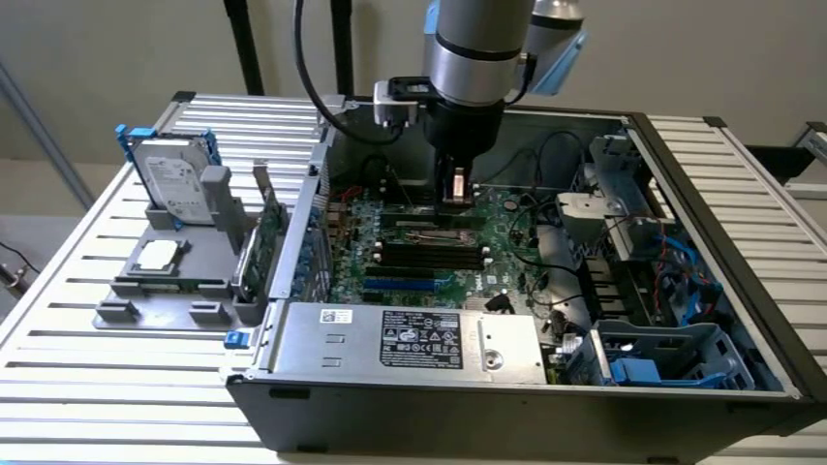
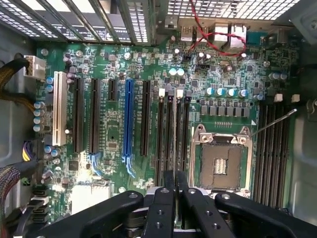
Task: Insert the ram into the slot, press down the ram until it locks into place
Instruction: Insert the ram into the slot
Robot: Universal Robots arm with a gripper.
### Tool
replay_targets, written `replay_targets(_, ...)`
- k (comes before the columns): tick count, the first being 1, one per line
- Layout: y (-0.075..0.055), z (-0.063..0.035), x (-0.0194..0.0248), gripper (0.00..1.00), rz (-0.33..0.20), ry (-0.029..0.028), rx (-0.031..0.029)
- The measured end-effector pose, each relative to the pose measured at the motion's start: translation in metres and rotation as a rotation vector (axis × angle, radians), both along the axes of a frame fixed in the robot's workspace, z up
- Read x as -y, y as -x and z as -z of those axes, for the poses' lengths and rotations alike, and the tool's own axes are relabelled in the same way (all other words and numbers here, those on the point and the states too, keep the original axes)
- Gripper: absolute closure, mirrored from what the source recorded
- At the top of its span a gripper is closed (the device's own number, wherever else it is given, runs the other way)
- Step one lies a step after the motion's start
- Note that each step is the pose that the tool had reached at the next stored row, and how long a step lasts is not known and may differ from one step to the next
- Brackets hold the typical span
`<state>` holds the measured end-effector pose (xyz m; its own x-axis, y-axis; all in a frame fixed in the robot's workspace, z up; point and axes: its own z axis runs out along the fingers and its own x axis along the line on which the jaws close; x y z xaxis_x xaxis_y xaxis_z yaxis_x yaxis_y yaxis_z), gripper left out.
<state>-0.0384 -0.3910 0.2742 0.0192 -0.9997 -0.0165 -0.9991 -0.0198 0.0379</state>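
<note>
1. Pinching narrow with the gripper (image 2: 174,177) on a thin board, seemingly the ram (image 1: 456,190), standing on edge in its grip.
2. Hanging over the slot (image 2: 170,134), one of four parallel black ones; risking a crooked entry, drifting off its line and seating one end only.
3. Pressing while tilted would risk a scrape on the CPU socket (image 2: 221,163) just beside and a strain on the motherboard (image 2: 114,124) beneath.

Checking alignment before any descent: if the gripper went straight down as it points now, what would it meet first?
Likely the black memory slots beside the CPU socket; the gripper hangs above them, though depth is unclear.
</note>
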Motion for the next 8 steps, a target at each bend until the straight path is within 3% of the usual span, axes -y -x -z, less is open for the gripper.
replay_targets(8,-0.0003,0.0111,0.0078,0.87,0.003,0.0002,0.0001)
